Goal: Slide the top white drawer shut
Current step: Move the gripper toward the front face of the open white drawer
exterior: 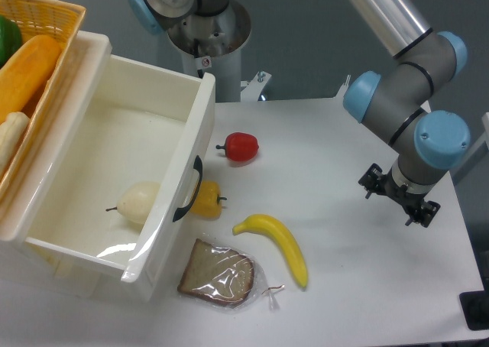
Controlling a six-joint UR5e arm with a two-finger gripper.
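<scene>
- Glossy white plastic formed the top white drawer [114,171], which stood pulled far out at the table's left, a pale pear [140,202] inside.
- It looked light, stiff and slippery; its black handle [189,189] or flat front suited pushing.
- The gripper [399,196] hung well apart, right; its fingers were open and empty.

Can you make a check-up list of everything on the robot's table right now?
Surface: white table, bare on the right side.
Job's things: top white drawer pulled wide open, a pale pear inside.
Clutter: red pepper, yellow pepper by the drawer front, banana, wrapped bread slice, woven basket of produce at top left.
Grippers: gripper far right of the drawer, fingers open and empty.
Cables: nothing seen.
Surroundings: grey wall, robot base behind.
</scene>
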